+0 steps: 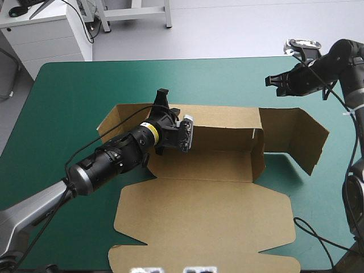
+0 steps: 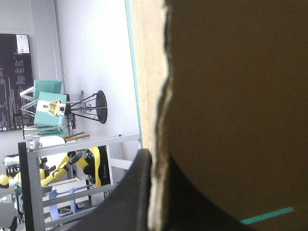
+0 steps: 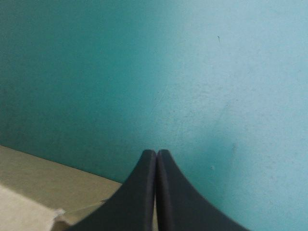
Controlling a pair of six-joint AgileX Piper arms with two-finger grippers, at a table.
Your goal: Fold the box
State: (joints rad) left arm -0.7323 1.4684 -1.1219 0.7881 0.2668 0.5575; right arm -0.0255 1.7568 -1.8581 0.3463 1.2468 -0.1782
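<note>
Jaws of the left gripper are pinched all but together on the box, a sheet of its brown board caught between the two black fingers, while those of the right gripper are pressed tip to tip with nothing in them. From where I stand the box sits at the middle of the high view on the teal-green cover, half made. Its back wall is up, a short wall stands at the right end, a long side flap trails toward the right of the frame, and the lid lies flat toward the bottom. The left gripper has hold at the left end of the back wall, left of centre in the frame, its arm reaching in from the lower left. The right gripper hangs in the upper right, above bare cover just beyond the side flap and clear of the board. I'd judge the board light and stiff, apt to bend only along its creases and to spring back if let go, and smooth enough to slip from a shallow pinch. An edge near a crease, taken deep, looks the best grip. The free side flap seems the natural place for the idle gripper.
</note>
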